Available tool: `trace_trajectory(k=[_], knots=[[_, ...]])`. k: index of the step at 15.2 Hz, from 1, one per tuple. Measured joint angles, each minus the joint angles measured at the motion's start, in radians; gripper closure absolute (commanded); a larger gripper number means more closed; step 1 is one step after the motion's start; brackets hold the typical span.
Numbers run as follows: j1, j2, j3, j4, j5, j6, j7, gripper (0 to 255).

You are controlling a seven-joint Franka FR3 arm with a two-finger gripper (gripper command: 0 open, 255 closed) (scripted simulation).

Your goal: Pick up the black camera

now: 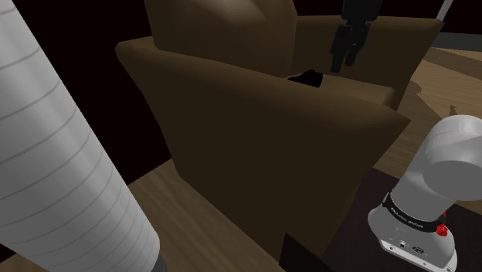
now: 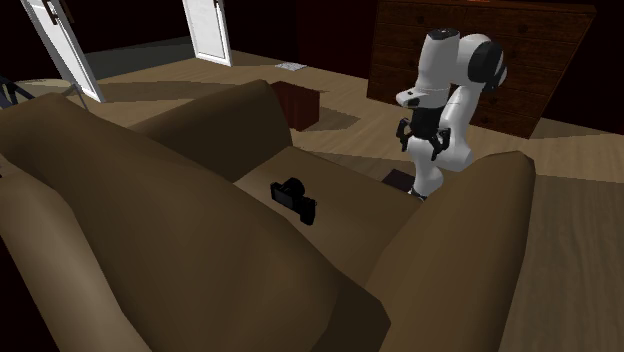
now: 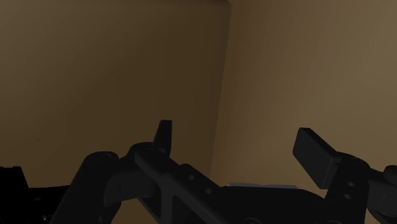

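Black camera (image 2: 293,200) on sofa seat (image 2: 352,198), well apart from fingers (image 3: 313,154)

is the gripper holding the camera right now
No, the black camera lies on the brown sofa seat, apart from the open gripper.

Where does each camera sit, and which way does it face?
Shoulder view: beside the arm, looking over the sofa at the camera; the arm's lower part and gripper show.
Second exterior view: above the sofa's back, facing the arm across the seat; whole arm shows.
Wrist view: on the hand, facing the sofa; open fingers show.
Shared: the first two both show camera and gripper.
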Motion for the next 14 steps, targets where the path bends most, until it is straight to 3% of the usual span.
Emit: trace_trajectory(k=[5, 14], knots=[[-0.003, 0.051, -0.050, -0.016, -0.033, 0.070, -0.072, 0], [0.002, 0.314, -0.199, 0.054, -0.083, 0.280, -0.288, 0]])
